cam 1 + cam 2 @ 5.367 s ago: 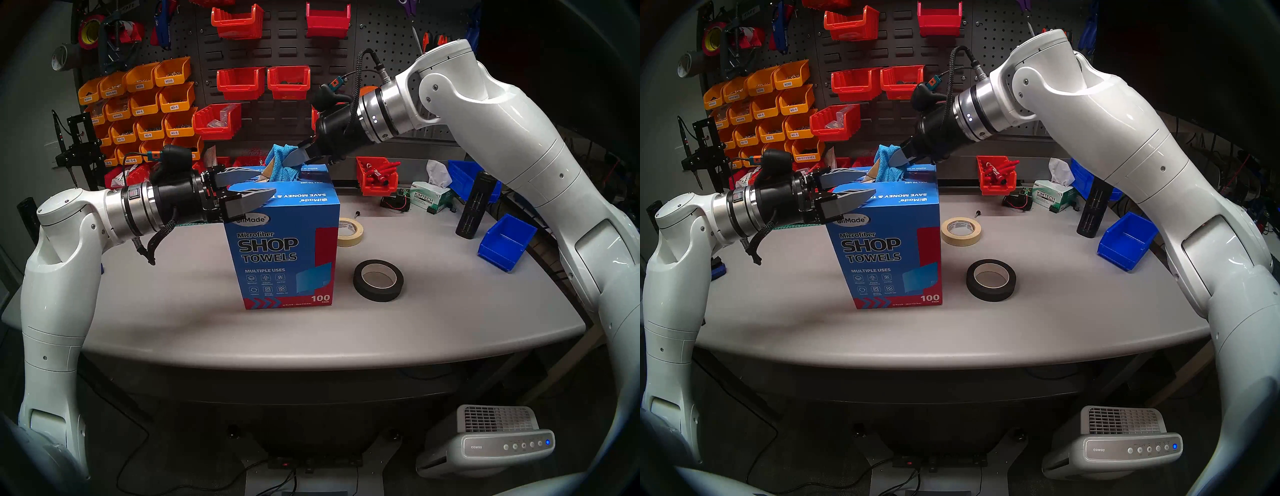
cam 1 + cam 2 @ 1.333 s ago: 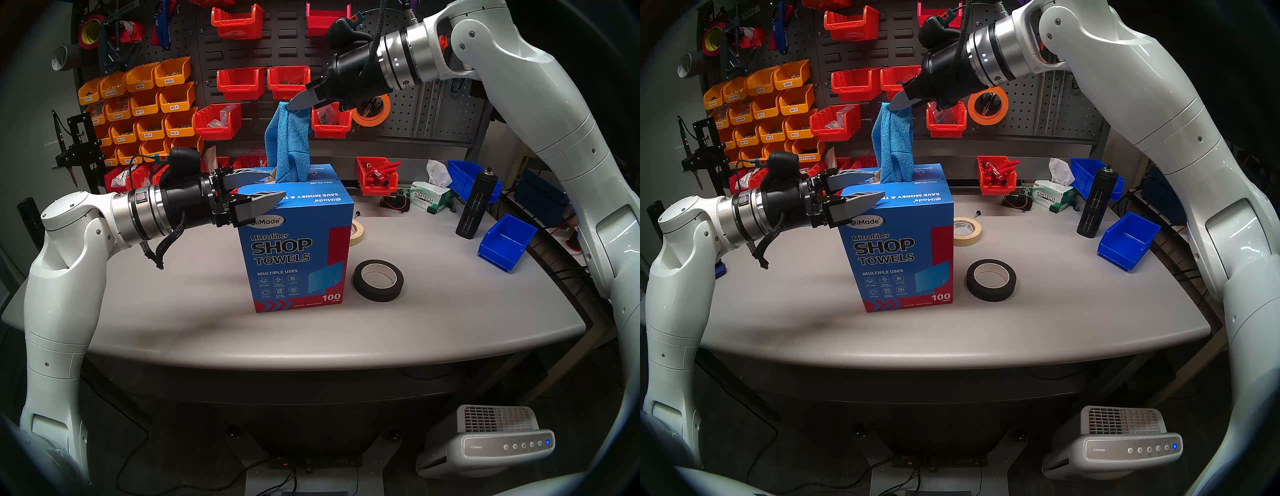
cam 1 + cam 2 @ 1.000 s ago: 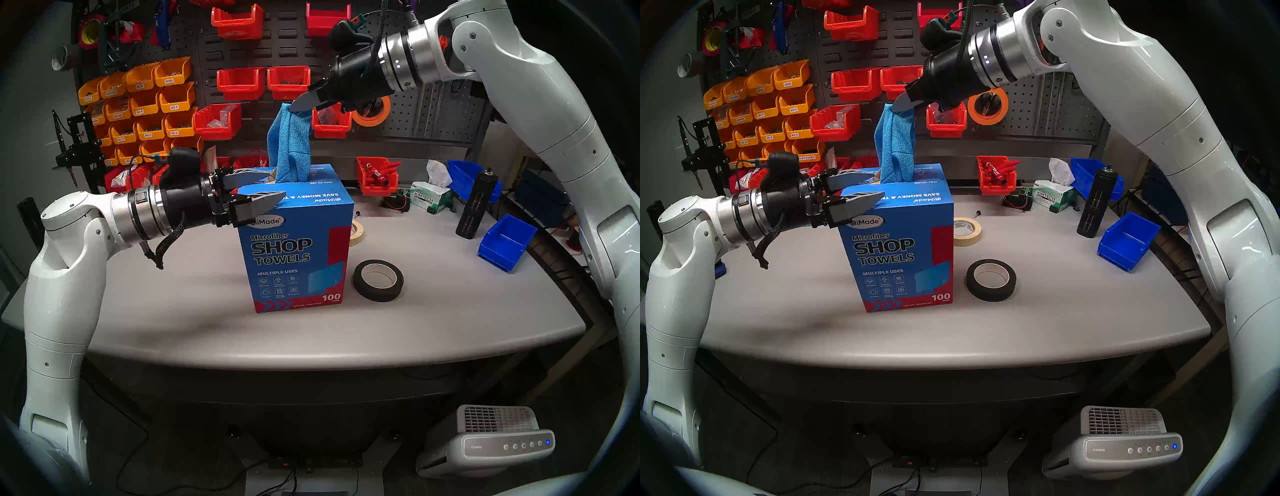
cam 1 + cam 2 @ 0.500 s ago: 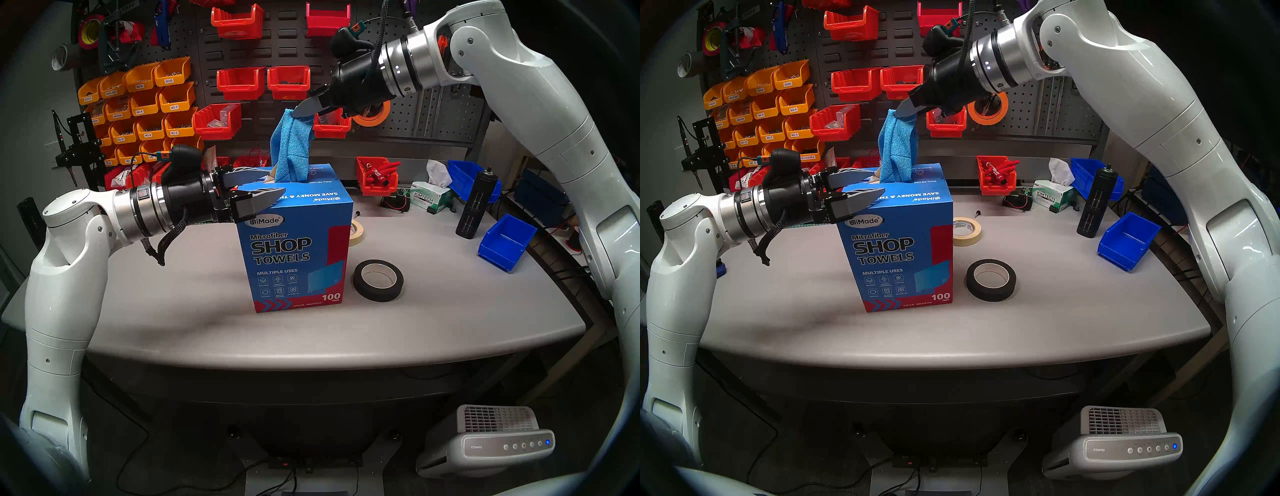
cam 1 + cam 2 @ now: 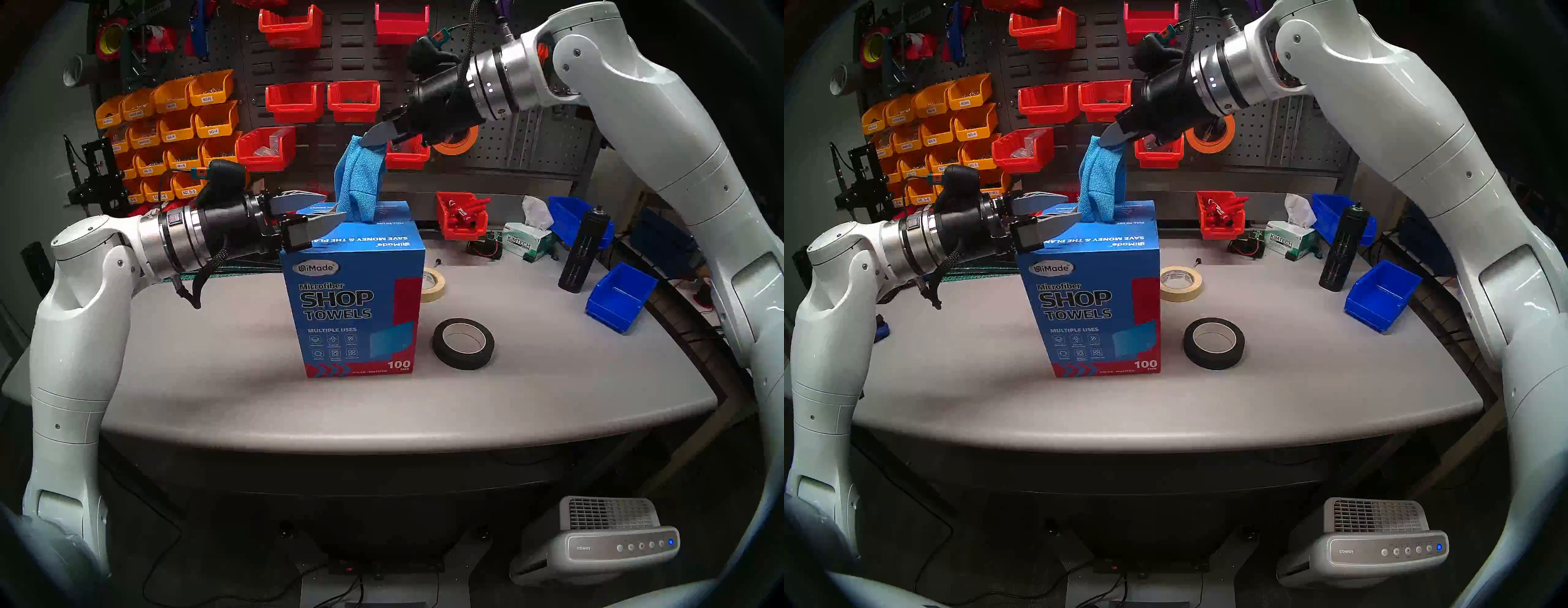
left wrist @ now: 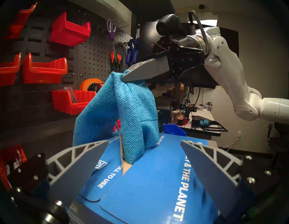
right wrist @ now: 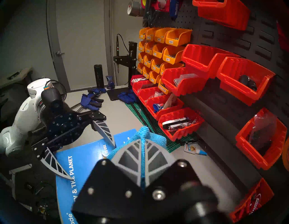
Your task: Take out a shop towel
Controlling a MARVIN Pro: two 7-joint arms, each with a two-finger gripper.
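Note:
The shop towel (image 5: pixel 358 182) is a sky-blue cloth standing up out of the top slot of the blue "SHOP TOWELS" carton (image 5: pixel 356 297), its lower end still inside the slot. My right gripper (image 5: pixel 369 138) is shut on the towel's top corner, high above the carton. In the right wrist view the towel (image 7: pixel 144 132) bunches between the closed fingers. My left gripper (image 5: pixel 335 206) is open just over the carton's top at its left end. The left wrist view has its fingers (image 6: pixel 75 164) on either side of the towel (image 6: pixel 133 109), apart from it, with the carton's top (image 6: pixel 148 187) below them.
A black tape roll (image 5: pixel 463 344) lies right of the carton and a beige tape roll (image 5: pixel 433 285) behind it. Further right are a blue bin (image 5: pixel 621 297), a black cylinder (image 5: pixel 583 250), a tissue box (image 5: pixel 528 245) and a red bin (image 5: pixel 462 214). Wall bins (image 5: pixel 292 102) hang behind.
My left gripper has risen from the carton's upper left corner to over its top. The carton has shifted a little left. My right gripper has risen, then come slightly down and right with the towel.

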